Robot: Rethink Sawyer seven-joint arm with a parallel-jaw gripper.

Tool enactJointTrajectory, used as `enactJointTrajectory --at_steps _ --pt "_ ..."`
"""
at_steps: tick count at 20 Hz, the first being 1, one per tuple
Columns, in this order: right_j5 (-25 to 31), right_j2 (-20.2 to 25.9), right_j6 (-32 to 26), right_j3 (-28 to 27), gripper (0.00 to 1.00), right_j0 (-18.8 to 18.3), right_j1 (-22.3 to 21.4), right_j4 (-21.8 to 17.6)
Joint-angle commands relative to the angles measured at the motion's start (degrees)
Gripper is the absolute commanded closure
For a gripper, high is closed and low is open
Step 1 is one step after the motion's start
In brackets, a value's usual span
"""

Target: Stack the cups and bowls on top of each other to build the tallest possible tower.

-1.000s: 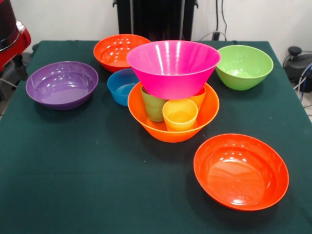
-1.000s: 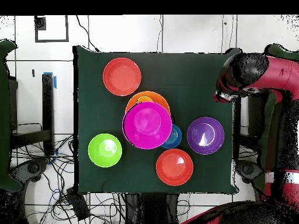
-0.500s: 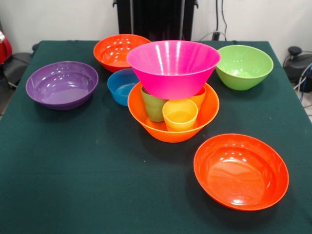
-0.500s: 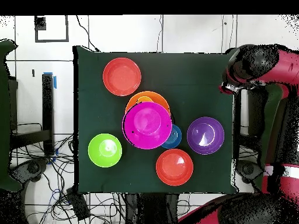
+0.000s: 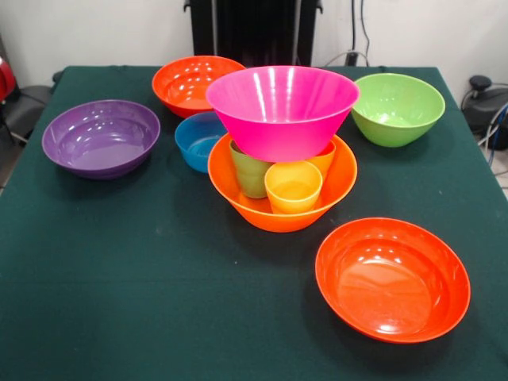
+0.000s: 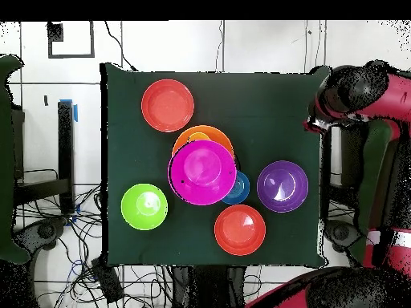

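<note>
The tower stands mid-table. Its base, the large light orange bowl (image 5: 282, 213), holds the green cup (image 5: 248, 173), the yellow cup (image 5: 293, 186) and the orange cup (image 5: 323, 157). The big pink bowl (image 5: 282, 107) rests on the cups. Around it lie loose bowls: purple (image 5: 101, 136), small blue (image 5: 195, 141), lime green (image 5: 397, 107) and two red-orange ones (image 5: 190, 82) (image 5: 391, 278). In the overhead view my gripper (image 6: 319, 120) hangs off the table's right edge, far from every bowl; the pink bowl (image 6: 202, 171) hides the cups there.
A dark green cloth covers the table (image 5: 143, 302). The blue bowl (image 6: 239, 188) sits tight against the tower, next to the purple bowl (image 6: 282, 186). My red arm (image 6: 377, 152) runs along the table's right side in the overhead view. Cables lie on the floor.
The arm has drawn further away from the table, up and to the right in the overhead view, and nearly left the front view. No bowl or cup has moved.
</note>
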Motion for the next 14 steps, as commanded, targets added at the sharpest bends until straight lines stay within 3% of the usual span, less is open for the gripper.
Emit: enactJointTrajectory --at_steps 1,14 --pt "-3.0 -0.2 -11.2 8.6 0.00 -0.9 -0.7 0.4" --pt "-7.7 0.1 -7.1 19.1 0.00 -2.9 -5.5 0.8"
